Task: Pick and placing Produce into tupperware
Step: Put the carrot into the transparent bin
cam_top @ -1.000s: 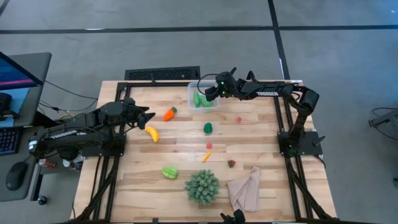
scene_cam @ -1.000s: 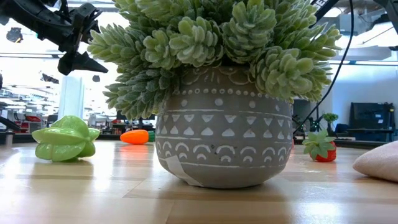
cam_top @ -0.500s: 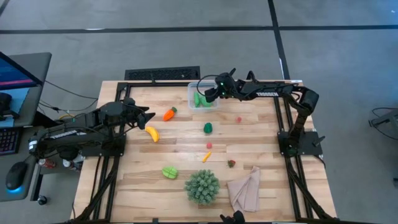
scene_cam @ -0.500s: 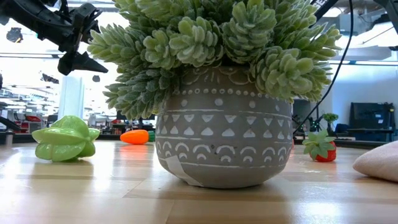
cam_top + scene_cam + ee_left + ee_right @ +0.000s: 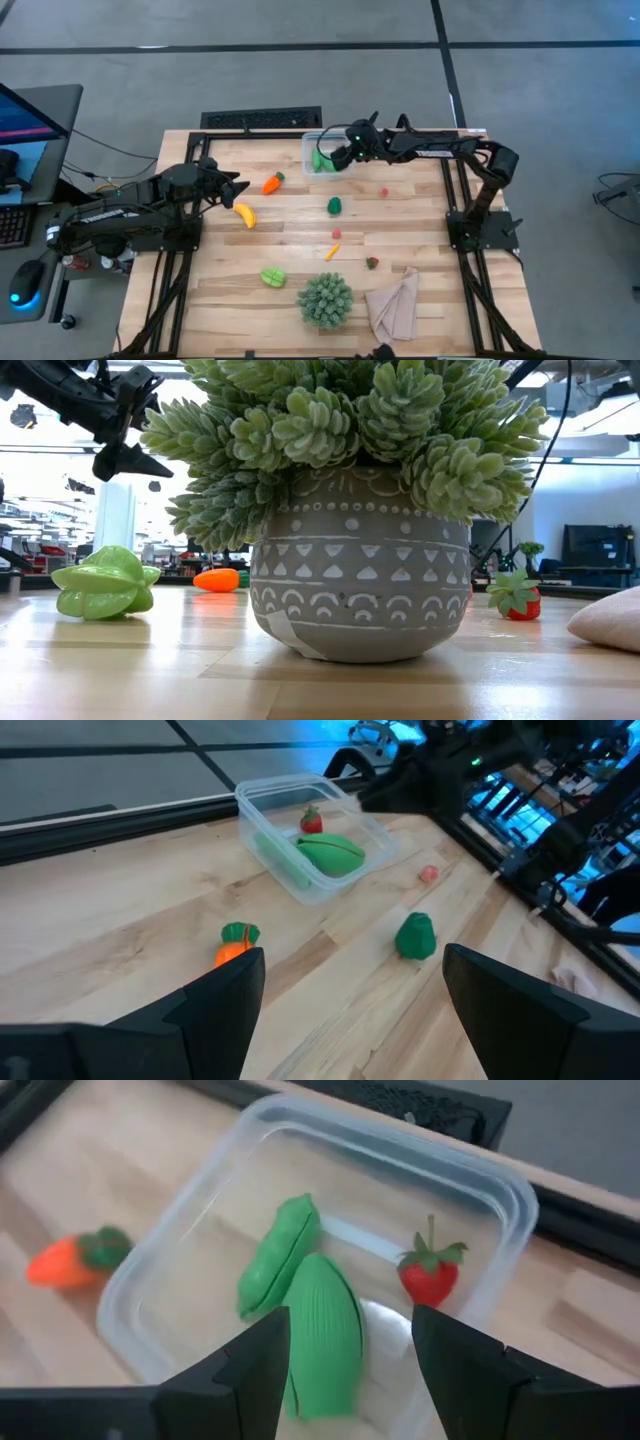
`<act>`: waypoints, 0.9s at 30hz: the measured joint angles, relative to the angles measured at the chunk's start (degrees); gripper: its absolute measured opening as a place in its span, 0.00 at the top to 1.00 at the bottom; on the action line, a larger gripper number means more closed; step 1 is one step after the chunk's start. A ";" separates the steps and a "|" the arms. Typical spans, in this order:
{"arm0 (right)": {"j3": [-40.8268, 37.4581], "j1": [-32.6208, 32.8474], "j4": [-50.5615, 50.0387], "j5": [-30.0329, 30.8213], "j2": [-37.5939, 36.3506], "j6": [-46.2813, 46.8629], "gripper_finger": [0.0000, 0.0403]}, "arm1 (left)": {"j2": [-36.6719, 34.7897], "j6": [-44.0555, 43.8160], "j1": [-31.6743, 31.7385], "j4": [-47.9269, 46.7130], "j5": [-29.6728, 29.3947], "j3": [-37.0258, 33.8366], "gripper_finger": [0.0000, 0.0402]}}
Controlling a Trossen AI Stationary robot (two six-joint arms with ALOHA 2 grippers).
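Note:
The clear tupperware (image 5: pixel 325 155) stands near the table's far edge and holds a green pea pod (image 5: pixel 278 1253), a ribbed green piece (image 5: pixel 322 1332) and a red strawberry (image 5: pixel 428 1276). My right gripper (image 5: pixel 350 1370) hovers open just above it (image 5: pixel 340 157). My left gripper (image 5: pixel 236 186) waits open above the table's left part, between the carrot (image 5: pixel 271 183) and the banana (image 5: pixel 244 214). A dark green piece (image 5: pixel 334 205), a red berry (image 5: pixel 383 192), a small orange piece (image 5: pixel 331 252), a strawberry (image 5: pixel 372 263) and a green starfruit (image 5: pixel 272 276) lie loose on the wood.
A spiky green plant in a patterned grey pot (image 5: pixel 324 298) stands at the near edge and fills the low view (image 5: pixel 360 600). A beige cloth (image 5: pixel 393 305) lies to its right. Black frame rails run along the table's left, right and far sides.
My right gripper has shifted slightly toward the near edge while staying over the tupperware. My left arm and the loose produce have kept still.

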 joint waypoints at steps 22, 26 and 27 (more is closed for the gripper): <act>0.07 16.55 -21.79 0.71 -29.88 -15.62 0.51 | 10.88 13.40 -0.02 -2.33 -4.11 -0.02 0.26; 0.07 21.85 -24.49 5.26 -32.34 -13.72 0.51 | 17.07 15.20 -0.01 -0.06 -4.17 -0.07 0.26; 0.07 23.15 -25.39 6.80 -32.75 -13.07 0.51 | 18.65 15.55 -0.02 1.06 -4.21 -0.07 0.26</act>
